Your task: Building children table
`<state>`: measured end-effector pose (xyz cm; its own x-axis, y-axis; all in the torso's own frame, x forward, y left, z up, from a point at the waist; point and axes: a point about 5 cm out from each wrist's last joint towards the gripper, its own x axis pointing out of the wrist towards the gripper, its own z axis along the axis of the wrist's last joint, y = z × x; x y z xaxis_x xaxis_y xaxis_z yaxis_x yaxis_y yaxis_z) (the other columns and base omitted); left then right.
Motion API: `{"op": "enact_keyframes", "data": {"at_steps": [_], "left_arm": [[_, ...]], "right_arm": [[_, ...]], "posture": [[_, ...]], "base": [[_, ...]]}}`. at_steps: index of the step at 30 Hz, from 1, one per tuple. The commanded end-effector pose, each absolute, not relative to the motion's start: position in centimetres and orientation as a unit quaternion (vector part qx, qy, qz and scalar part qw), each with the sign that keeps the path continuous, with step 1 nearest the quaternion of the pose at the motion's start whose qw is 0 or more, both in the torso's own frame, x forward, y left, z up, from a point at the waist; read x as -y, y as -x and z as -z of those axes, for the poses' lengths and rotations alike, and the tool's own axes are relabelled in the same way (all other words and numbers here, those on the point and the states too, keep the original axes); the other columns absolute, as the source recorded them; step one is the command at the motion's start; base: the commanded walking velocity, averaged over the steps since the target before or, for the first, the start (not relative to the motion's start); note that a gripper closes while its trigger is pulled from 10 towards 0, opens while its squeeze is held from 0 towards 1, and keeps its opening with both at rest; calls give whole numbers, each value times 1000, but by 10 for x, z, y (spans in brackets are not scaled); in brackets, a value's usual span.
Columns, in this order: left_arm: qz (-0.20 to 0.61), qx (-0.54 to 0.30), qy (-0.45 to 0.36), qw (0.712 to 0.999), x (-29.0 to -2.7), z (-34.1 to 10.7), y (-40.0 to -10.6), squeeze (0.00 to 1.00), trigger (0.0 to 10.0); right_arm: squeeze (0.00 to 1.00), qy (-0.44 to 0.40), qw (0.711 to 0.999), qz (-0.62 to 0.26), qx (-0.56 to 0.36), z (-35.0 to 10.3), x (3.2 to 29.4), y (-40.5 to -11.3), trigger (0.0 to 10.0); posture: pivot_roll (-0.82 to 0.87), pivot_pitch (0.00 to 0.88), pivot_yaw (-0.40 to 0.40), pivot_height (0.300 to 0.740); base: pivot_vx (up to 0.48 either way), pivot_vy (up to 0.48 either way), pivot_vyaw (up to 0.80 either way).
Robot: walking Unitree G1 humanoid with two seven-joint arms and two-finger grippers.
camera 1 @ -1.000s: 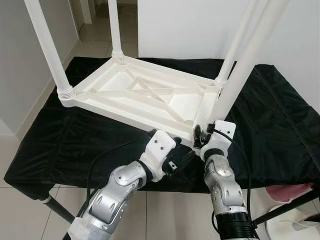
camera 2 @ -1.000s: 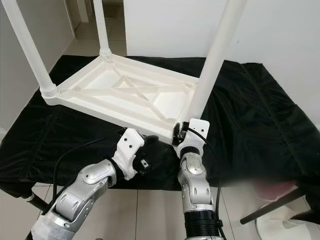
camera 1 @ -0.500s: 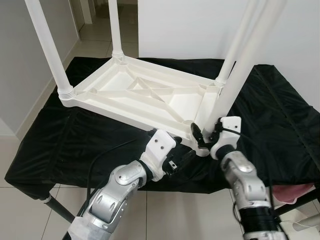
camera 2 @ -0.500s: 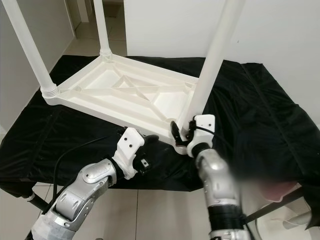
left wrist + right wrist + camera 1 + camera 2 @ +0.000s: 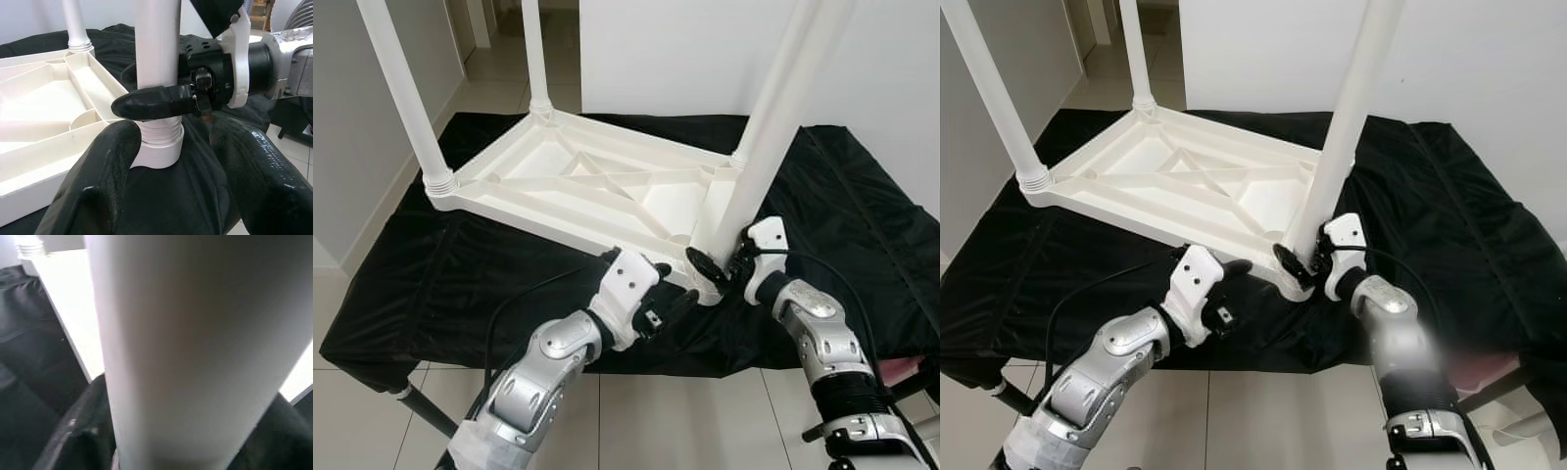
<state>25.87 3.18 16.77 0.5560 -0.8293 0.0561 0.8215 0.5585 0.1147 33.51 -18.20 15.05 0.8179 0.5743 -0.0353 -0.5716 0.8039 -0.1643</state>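
Item: children's table (image 5: 597, 186), white moulded plastic, lying upside down on a black cloth (image 5: 440, 284) that covers a work stand. Ribbed underside faces up; four white legs rise from the corner sockets.

Item: near-right leg (image 5: 773, 117), the one I am working on. It stands in the corner socket (image 5: 159, 147) closest to me, its threaded collar visible just above the socket rim.

Right gripper (image 5: 717, 266): my fingers are closed around the base of this leg, just above the collar, one black finger (image 5: 156, 103) crossing the front of the tube. In my right wrist view the leg sits pressed close between the pads.

Left gripper (image 5: 668, 305): spread wide, holding nothing, low at the table's near edge just beside that same socket. My two fingers (image 5: 98, 171) flank the collar without touching it, as far as I can judge.

Handling, by estimate: hollow plastic, light and stiff, smooth enough to slip under a turning grip. The long leg gives leverage, so a sideways pull could tip the light tabletop or cross the thread. Best hold is low on the tube, close to the collar, where my right fingers sit; the tabletop rim beside the socket suits a steadying grip from my left.
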Motion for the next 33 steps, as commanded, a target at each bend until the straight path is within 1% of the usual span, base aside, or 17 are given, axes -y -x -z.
{"op": "enact_keyframes", "data": {"at_steps": [1,4,9,10,12,13,20,26,28,29,31,33], "left_arm": [[482,50,-40,874,-31,-167,-259,0,10000],[482,50,-39,874,-31,-167,-259,0,10000],[482,49,-38,874,-30,-166,-258,0,10000],[482,48,-38,874,-30,-166,-257,0,10000],[482,48,-38,874,-30,-166,-257,0,10000],[482,47,-39,874,-30,-165,-257,0,10000],[483,46,-41,874,-30,-164,-257,0,10000],[484,39,-38,873,-30,-160,-256,0,10000],[484,36,-37,874,-31,-158,-257,0,10000],[484,36,-37,874,-31,-158,-257,0,10000],[482,33,-36,875,-32,-157,-257,0,10000],[481,33,-36,875,-33,-157,-257,0,10000]], "right_arm": [[0,104,940,-326,-6,-147,177,-338,0],[0,106,937,-333,-9,-145,178,-339,0],[0,91,942,-322,-19,-141,184,-339,0],[0,82,943,-321,-20,-140,185,-339,9529],[0,77,944,-321,-19,-140,185,-339,9529],[0,67,949,-307,-19,-139,184,-337,10000],[0,64,959,-277,-20,-134,178,-332,10000],[0,45,971,-236,-3,-137,172,-326,10000],[0,40,978,-203,3,-139,172,-325,10000],[0,40,978,-203,3,-139,172,-325,10000],[0,22,988,-156,3,-140,174,-324,10000],[0,20,990,-142,4,-141,174,-323,10000]], "posture": [[4,42,-22,740],[5,44,-23,740],[5,48,-25,740],[4,49,-26,740],[4,49,-26,740],[1,51,-24,740],[-5,53,-20,740],[-13,58,-12,740],[-13,59,-11,740],[-13,59,-11,740],[-11,61,-11,740],[-11,61,-11,740]], "base": [[0,0,0],[0,0,0],[0,0,0],[0,0,0],[0,0,0],[0,0,0],[0,0,0],[0,0,0],[0,0,0],[0,0,0],[0,0,0],[0,0,0]]}}
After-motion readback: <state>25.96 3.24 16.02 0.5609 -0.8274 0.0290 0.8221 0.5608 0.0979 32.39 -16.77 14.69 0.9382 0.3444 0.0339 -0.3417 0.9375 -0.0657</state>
